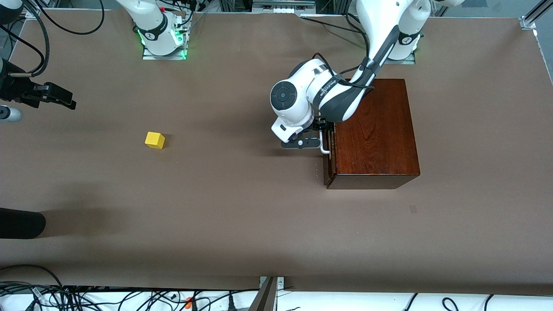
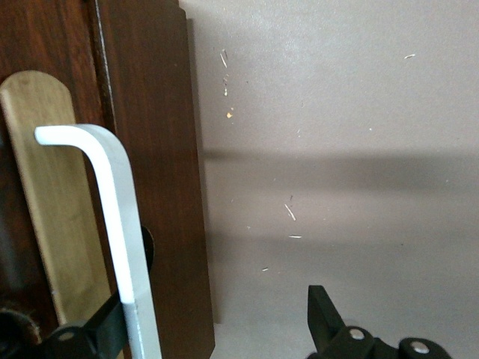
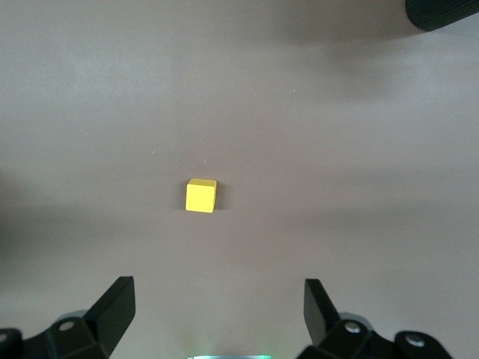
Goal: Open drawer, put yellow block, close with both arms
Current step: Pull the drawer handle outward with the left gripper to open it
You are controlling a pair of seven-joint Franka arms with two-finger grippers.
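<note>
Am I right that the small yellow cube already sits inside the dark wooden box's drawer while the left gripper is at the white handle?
Not quite: the front view shows the small yellow cube on the bare brown table, toward the right arm's end. The left gripper is at the white handle.

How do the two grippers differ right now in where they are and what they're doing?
The left gripper is at the drawer front, one of its fingers against the white handle; the right gripper hangs over bare table at the right arm's end, touching nothing. The left gripper works at the closed drawer; the right gripper looks down on the yellow block, well clear of it. Both stand open and hold nothing.
</note>
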